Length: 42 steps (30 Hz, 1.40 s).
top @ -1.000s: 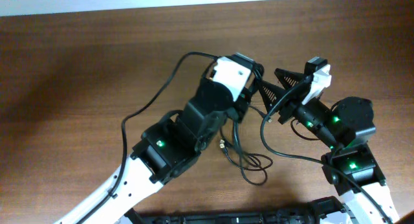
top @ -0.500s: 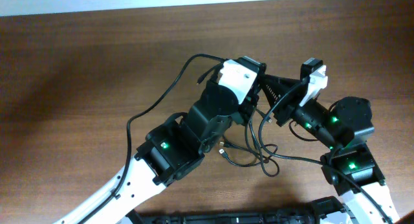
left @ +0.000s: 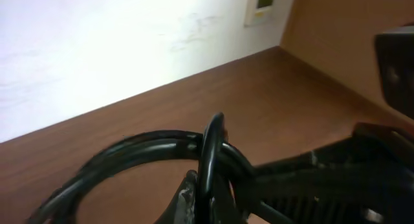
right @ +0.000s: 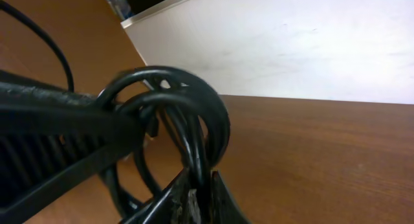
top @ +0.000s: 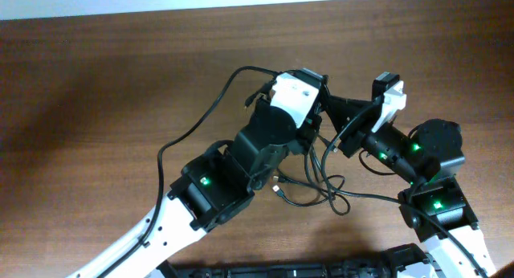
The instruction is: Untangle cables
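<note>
The cables (top: 312, 190) lie near the middle of the table (top: 88, 85), partly lifted. Slack loops and two plug connectors (top: 278, 183) rest on the wood, while the upper strands rise to where the two arms meet. The left tool (top: 316, 125) and the right tool (top: 336, 109) reach that spot from opposite sides with their tips nearly touching, which looks like a setup for drawing the bundle apart between them.

In the left wrist view the left tool (left: 202, 197) is clenched on a strand that arches up tightly from between its fingers, with another strand threaded across it. The right wrist view shows much the same: the right tool (right: 197, 199) pinches a strand at the foot of several curled loops.

Gripping this close to the crossing gives each arm its own strand to pull. The loops look interlocked, so the task seems early. A hard pull could tighten the crossing rather than free it. The thicker arm wire (top: 193, 121) arcing over the table is no part of the tangle.
</note>
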Each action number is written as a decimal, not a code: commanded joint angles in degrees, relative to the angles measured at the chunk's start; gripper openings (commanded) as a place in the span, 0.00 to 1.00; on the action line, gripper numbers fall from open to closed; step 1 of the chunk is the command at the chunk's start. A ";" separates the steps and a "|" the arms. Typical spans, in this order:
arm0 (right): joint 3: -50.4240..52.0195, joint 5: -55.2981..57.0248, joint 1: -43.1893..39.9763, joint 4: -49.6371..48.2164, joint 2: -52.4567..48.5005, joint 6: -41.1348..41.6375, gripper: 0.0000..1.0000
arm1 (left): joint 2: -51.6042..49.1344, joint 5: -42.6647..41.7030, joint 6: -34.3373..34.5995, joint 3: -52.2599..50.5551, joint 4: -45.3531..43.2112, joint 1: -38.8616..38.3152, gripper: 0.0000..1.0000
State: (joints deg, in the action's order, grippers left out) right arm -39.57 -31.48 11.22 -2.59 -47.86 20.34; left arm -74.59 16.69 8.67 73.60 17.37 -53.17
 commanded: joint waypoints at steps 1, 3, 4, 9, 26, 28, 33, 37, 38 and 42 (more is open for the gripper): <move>-0.74 -4.15 0.02 0.26 0.70 -0.44 0.04 | 0.11 13.33 0.96 0.55 -0.37 -0.24 0.00; -0.74 -4.63 0.02 0.31 2.32 -0.44 0.04 | 0.11 18.51 0.96 0.55 0.04 -0.09 0.00; -0.74 -4.94 0.02 0.31 3.06 -0.44 0.04 | 0.11 19.67 0.96 0.55 0.24 0.09 0.00; -0.74 -4.90 -0.04 1.68 6.51 -0.63 0.04 | 0.11 19.80 1.16 0.55 0.33 0.50 0.00; -0.74 0.96 -0.04 5.86 6.62 -3.63 0.48 | 0.13 -11.13 0.68 0.55 1.25 0.44 0.00; -0.74 2.69 -0.04 6.75 6.62 -3.61 0.04 | 0.13 -10.67 0.66 0.55 1.38 0.44 0.00; -0.74 2.10 -0.04 6.91 6.64 -3.61 0.04 | 0.13 4.44 0.74 0.55 1.42 0.44 0.00; -0.74 -0.57 -0.04 6.23 6.75 -3.61 0.04 | 0.11 14.73 1.18 0.55 1.60 0.46 0.00; -0.74 -1.01 -0.04 6.03 6.75 -3.61 0.04 | 0.11 16.06 1.18 0.55 1.64 0.46 0.00; -0.74 -1.11 -0.04 5.79 7.63 -3.58 0.04 | 0.11 22.86 4.46 0.55 3.10 0.87 0.00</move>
State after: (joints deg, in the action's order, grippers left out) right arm -39.53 -32.67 11.22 3.57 -41.78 17.50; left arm -74.56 28.08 10.17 73.63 19.55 -53.74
